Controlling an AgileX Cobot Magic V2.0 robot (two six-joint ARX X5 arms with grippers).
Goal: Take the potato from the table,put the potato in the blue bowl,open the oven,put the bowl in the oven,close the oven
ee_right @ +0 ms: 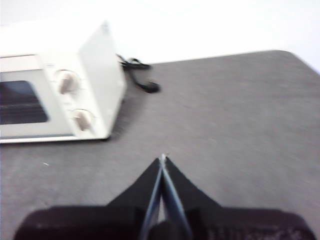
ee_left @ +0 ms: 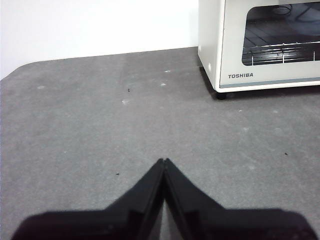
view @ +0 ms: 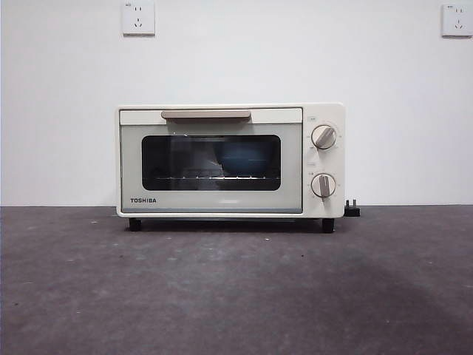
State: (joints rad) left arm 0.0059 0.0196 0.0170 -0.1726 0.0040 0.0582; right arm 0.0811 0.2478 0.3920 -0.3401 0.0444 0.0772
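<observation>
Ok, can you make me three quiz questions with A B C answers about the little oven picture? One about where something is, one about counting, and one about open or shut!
1. Where is the blue bowl?
A. Inside the oven, behind the glass door
B. On top of the oven
C. On the table in front of the oven

2. How many round knobs are on the oven's front?
A. One
B. Two
C. Four

3. How is the oven door?
A. Hanging wide open
B. Taken off
C. Shut

Answers:
1. A, a blue shape shows through the dark glass, on the wire rack.
2. B, one knob sits above the other on the side panel beside the door.
3. C, the door stands flat against the front, its beige handle at the top.
</observation>
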